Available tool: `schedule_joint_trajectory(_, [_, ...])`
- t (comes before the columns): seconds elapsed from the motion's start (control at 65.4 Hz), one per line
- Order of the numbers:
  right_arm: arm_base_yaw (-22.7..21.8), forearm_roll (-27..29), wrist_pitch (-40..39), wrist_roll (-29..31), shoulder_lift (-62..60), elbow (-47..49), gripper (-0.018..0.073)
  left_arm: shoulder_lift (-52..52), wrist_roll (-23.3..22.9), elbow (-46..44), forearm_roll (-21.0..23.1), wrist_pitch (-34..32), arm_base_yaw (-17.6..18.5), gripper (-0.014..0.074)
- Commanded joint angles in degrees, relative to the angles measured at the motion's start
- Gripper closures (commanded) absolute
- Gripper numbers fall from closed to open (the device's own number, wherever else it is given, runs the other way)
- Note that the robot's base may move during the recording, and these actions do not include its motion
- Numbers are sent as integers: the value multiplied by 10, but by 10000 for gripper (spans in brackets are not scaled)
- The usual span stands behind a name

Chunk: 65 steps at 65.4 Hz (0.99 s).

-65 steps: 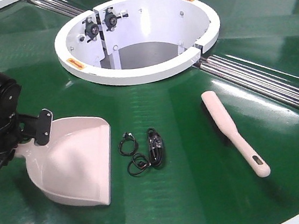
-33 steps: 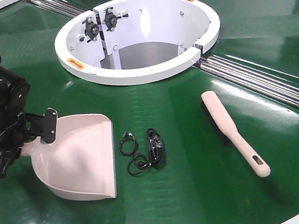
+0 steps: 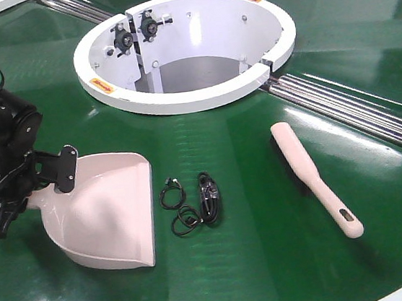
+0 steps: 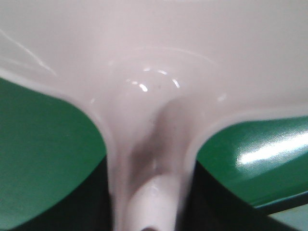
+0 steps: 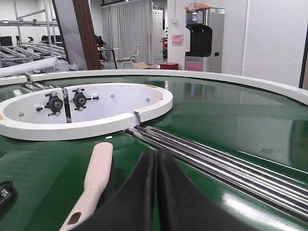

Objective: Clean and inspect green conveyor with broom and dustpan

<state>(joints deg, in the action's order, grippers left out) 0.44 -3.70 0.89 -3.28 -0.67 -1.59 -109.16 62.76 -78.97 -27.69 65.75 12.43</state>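
Dustpan (image 3: 110, 212) first: it sits on the front left of the green conveyor (image 3: 259, 275), wide mouth turned right, with its long handle running off to the left. The left gripper (image 3: 28, 195) is clamped on that handle, and the left wrist view shows the pink stem running between dark fingers on either side. Just off the pan's mouth lies a coiled black cable (image 3: 196, 202), close but not touching. Over on the right, the broom (image 3: 313, 178) lies flat on the belt, untouched, its slotted handle end toward the near edge and its head toward the white-rimmed centre hole (image 3: 188, 97). Steel rollers (image 3: 356, 111) run past behind it. The right gripper (image 5: 156, 192) has its fingers pressed together with nothing between them, held well up and just right of the broom's handle
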Motion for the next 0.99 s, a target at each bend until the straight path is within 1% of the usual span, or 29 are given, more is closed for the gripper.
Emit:
schedule_joint_trajectory(0.0, [-3,-6,-45,1,-7,-2,568,28,-4,-15,-20,11,4,602])
schedule_joint_trajectory(0.979, [-3,-6,-45,1,-6,-2,568,28,-4,-15,-20,11,4,602])
